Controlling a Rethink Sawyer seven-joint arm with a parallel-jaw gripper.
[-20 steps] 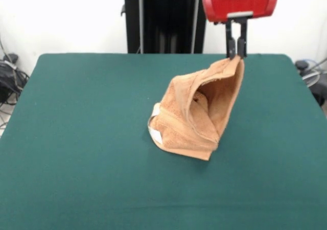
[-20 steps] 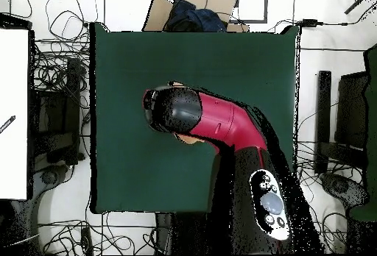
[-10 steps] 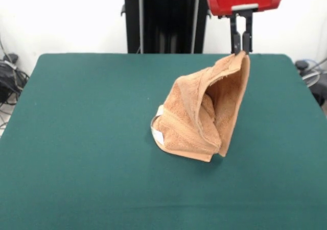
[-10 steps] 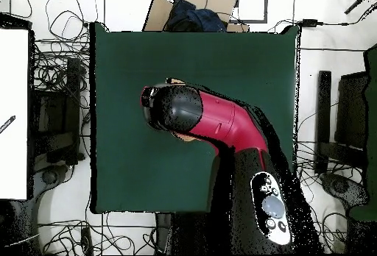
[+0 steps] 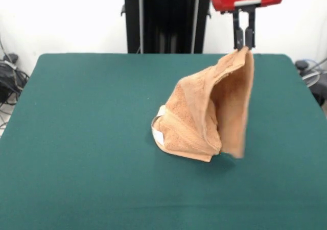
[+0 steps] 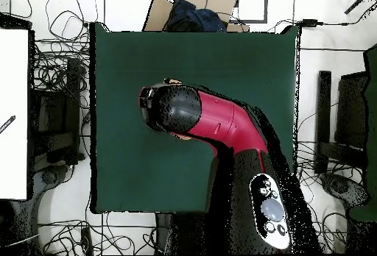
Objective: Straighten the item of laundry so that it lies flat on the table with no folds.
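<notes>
The orange-tan towel (image 5: 209, 117) hangs in a tent shape in the front view. One corner is pinched high at the right, and the lower bulk rests on the green table (image 5: 82, 138). A small white label (image 5: 158, 136) shows at its lower left edge. My gripper (image 5: 243, 45) is shut on the towel's top corner, under the red arm head. In the overhead view the arm (image 6: 213, 121) covers nearly all of the towel; only slivers show at the arm's edges (image 6: 174, 82).
Black pedestal column (image 5: 163, 18) stands behind the table's far edge. Cables lie off the table at both sides (image 5: 7, 79). In the overhead view a cardboard box with dark cloth (image 6: 193, 14) sits beyond the table's top edge.
My gripper has risen and moved right in the front view, lifting the held corner higher. The towel's right flap now hangs longer and freer; the lower bulk stays on the table.
</notes>
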